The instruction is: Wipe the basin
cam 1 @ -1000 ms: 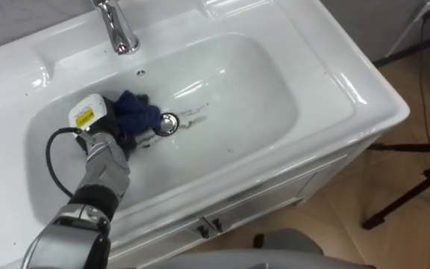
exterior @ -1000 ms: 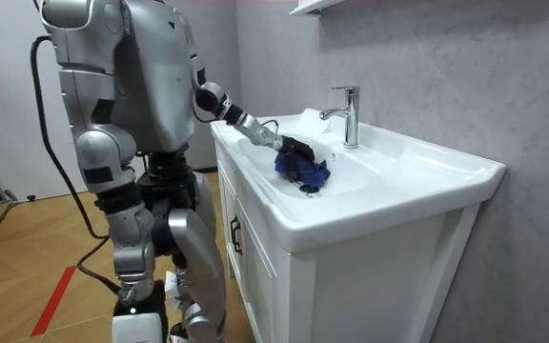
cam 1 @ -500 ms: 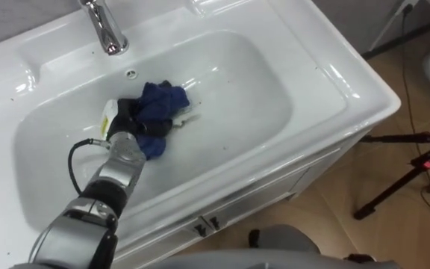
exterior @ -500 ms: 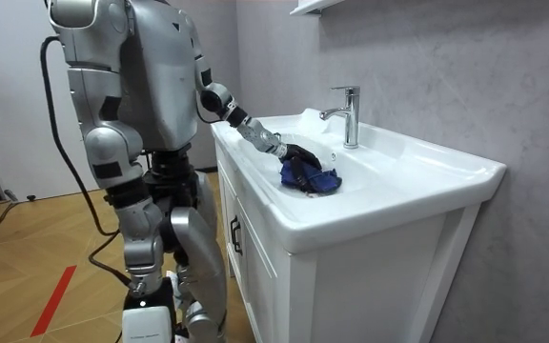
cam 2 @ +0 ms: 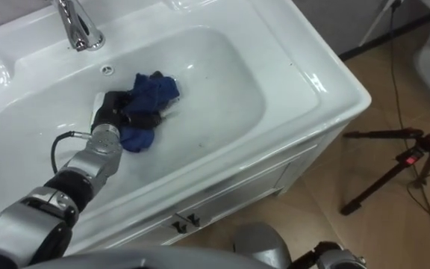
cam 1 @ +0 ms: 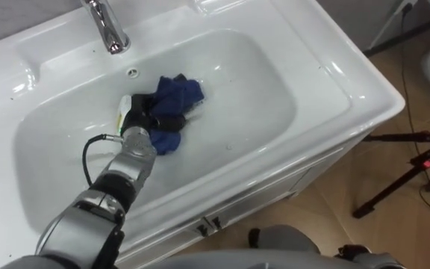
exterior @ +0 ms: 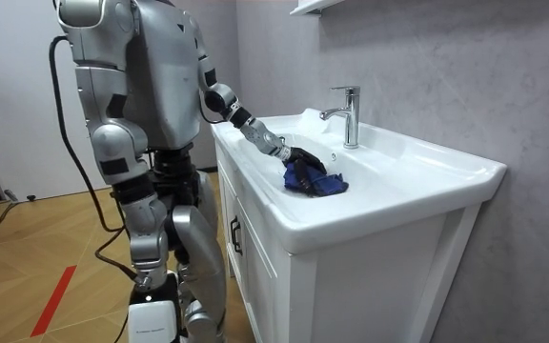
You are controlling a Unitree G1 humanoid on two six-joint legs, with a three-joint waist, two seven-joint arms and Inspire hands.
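Note:
A crumpled dark blue cloth (cam 1: 179,93) lies on the bottom of the white basin (cam 1: 275,82), about its middle. My left hand (cam 1: 143,119) reaches in from the lower left and rests on the cloth's left side, its dark fingers curled into the folds. The cloth covers the spot where the drain sits. In the room view I stand at the front corner of the vanity, my left arm stretched over the rim with the hand (exterior: 297,156) on the cloth (exterior: 320,182).
A chrome faucet (cam 1: 106,27) stands at the basin's back rim, with an overflow hole (cam 1: 132,72) below it. Cabinet door knobs (cam 1: 208,223) show under the front edge. A black tripod (cam 1: 405,175) and cables lie on the wooden floor to the right.
My left hand has slid the blue cloth to the right along the basin bottom, over the drain. The head camera has shifted a little too.

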